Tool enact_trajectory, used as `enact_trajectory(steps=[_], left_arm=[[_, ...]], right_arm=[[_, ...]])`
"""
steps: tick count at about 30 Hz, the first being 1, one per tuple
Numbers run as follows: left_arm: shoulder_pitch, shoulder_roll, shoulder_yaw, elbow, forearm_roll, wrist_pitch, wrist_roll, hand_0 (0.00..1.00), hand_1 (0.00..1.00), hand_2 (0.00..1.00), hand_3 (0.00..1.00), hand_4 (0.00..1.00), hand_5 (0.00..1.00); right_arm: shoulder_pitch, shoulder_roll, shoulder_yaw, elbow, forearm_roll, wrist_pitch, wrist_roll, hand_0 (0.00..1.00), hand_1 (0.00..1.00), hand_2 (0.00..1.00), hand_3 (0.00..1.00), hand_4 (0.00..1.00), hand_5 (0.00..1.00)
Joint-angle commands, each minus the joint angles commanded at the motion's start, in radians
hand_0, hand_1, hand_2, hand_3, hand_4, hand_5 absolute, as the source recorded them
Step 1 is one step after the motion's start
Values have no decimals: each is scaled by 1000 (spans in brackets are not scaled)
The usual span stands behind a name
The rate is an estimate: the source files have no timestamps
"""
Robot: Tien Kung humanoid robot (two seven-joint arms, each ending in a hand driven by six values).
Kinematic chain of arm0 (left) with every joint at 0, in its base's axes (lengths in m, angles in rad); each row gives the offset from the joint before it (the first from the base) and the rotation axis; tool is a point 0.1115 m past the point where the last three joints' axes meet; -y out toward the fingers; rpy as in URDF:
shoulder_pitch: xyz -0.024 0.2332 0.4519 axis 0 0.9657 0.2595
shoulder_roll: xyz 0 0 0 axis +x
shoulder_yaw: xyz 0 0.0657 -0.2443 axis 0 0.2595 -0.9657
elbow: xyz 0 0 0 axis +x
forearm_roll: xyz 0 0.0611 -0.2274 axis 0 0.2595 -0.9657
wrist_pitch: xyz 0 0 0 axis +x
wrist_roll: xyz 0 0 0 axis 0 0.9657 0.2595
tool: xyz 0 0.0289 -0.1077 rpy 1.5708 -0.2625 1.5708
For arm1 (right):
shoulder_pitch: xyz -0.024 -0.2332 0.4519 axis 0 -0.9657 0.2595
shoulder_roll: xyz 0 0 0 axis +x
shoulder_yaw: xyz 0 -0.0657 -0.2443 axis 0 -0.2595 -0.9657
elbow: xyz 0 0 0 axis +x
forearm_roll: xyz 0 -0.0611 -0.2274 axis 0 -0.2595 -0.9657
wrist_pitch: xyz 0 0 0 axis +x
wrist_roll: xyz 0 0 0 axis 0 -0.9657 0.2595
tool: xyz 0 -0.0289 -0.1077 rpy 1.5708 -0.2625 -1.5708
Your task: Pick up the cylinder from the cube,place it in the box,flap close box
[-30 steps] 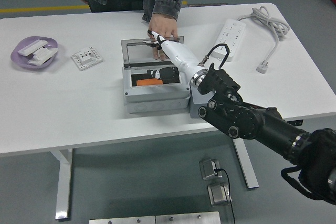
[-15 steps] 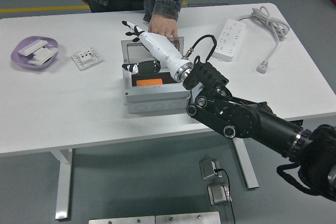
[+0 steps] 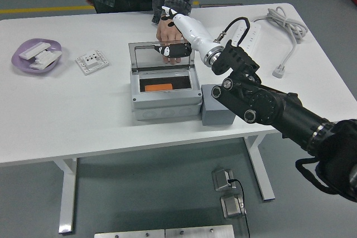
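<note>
The grey box (image 3: 166,103) stands open at the table's middle, and an orange cylinder (image 3: 157,87) lies inside it. Its clear lid (image 3: 162,58) stands upright behind it. A grey cube (image 3: 216,113) with a bare top sits against the box's right side. My right hand (image 3: 174,33), white with black fingertips, reaches over the lid's top right corner with fingers stretched out and holding nothing. A person's hand (image 3: 166,30) rests at the lid's top edge, partly under my hand. The left arm is out of view.
A purple dish (image 3: 21,48) with white parts sits at the far left, with a small white square plate (image 3: 92,61) beside it. A white power strip (image 3: 246,30) with its cable (image 3: 285,24) and plug lies at the back right. A person stands at the far side.
My right hand swung left over the box's back edge, then rose and moved back right to the lid's top corner. The person's hand stayed at the lid's top edge.
</note>
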Motion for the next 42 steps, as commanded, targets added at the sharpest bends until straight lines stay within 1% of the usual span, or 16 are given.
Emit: enact_trajectory(steps=[3, 8, 12, 15, 20, 22, 23, 25, 31, 34, 36, 42], left_arm=[[1, -1, 1, 0, -1, 0, 0, 634, 680, 679, 773, 652, 844], [2, -5, 2, 0, -3, 1, 1, 634, 680, 679, 772, 650, 844], [2, -5, 4, 0, -7, 1, -1, 634, 680, 679, 772, 649, 844], [1, -5, 6, 0, -11, 2, -4, 634, 680, 679, 772, 649, 844], [3, -6, 9, 0, -23, 4, -9, 634, 680, 679, 773, 646, 843], [6, -7, 12, 0, -29, 5, -9, 634, 680, 679, 773, 646, 843], [8, -7, 12, 0, -31, 6, -9, 634, 680, 680, 773, 646, 842], [12, -9, 15, 0, -36, 7, -9, 634, 680, 680, 773, 646, 842], [17, -12, 18, 0, -46, 7, -10, 634, 680, 679, 773, 645, 841], [16, -11, 18, 0, -48, 6, -13, 634, 680, 679, 773, 645, 841], [15, -11, 18, 0, -49, 6, -14, 634, 680, 680, 773, 645, 842], [19, -12, 19, 0, -53, 6, -14, 634, 680, 680, 773, 645, 843]], right_arm=[[-10, -4, -18, -8, 13, -2, 3, 784, 735, 809, 955, 803, 231], [-27, -8, -49, -3, 13, -5, 4, 785, 726, 799, 949, 801, 244], [-36, -19, -67, 17, 7, -10, 1, 785, 729, 798, 947, 799, 254], [-43, -35, -84, 43, 6, -14, -3, 785, 729, 798, 947, 799, 254], [-61, -76, -115, 114, -9, -17, -23, 783, 727, 797, 946, 793, 260], [-71, -101, -125, 160, -30, -15, -43, 783, 727, 797, 946, 793, 260], [-74, -107, -128, 175, -37, -15, -48, 783, 726, 797, 945, 799, 283], [-82, -126, -136, 216, -57, -12, -65, 783, 726, 797, 945, 799, 283], [-101, -160, -148, 325, -93, -9, -98, 780, 726, 797, 946, 796, 285], [-109, -169, -158, 357, -101, -5, -110, 780, 726, 797, 946, 796, 285], [-115, -174, -164, 374, -106, -2, -117, 772, 726, 801, 953, 798, 303], [-136, -189, -170, 409, -119, 5, -138, 762, 723, 805, 961, 797, 315]])
